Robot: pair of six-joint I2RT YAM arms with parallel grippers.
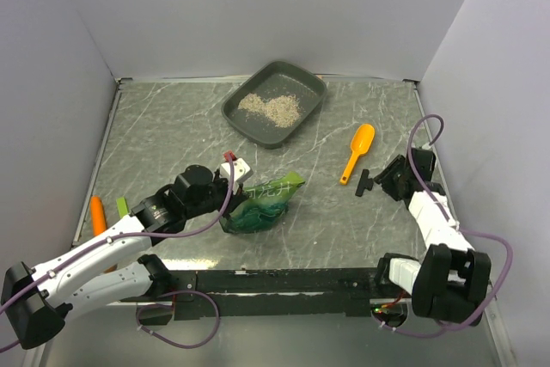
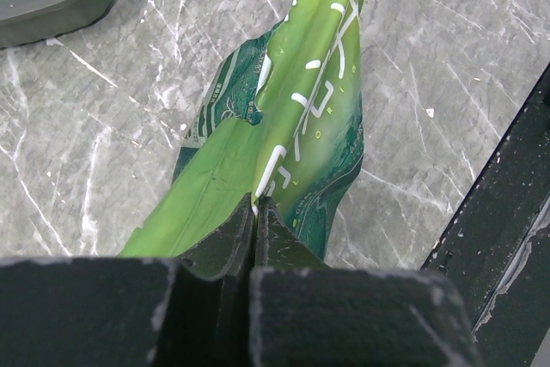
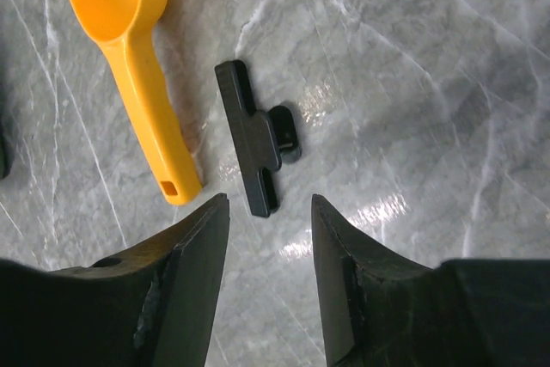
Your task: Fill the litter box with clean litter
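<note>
CAT-CARE TRIAL: The left claw [image 2: 255,217] is clamped tight on a fold of the green bag [image 2: 318,100], which slumps on the bench [image 1: 172,126] directly ahead of it. The litter box [image 1: 301,82] sits ahead of that claw, past the bag and well apart from it, with a small heap of clean litter [image 1: 271,107] spread on its floor. The right claw [image 3: 268,204] hangs with jaws apart above and just short of the near end of a black clip [image 3: 255,139]. An orange scoop [image 3: 129,32] lies near it on the left, and the box is well off to its forward left. The granules look loose and free-running, likely to scatter if tipped fast. They cannot be pinched directly and would have to travel by bag or scoop. The bag appears thin, crinkly and slippery, so a doubled seam or corner looks the surest hold. The box looks stiff and light, apt to slide, and its raised rim offers the grip.
</note>
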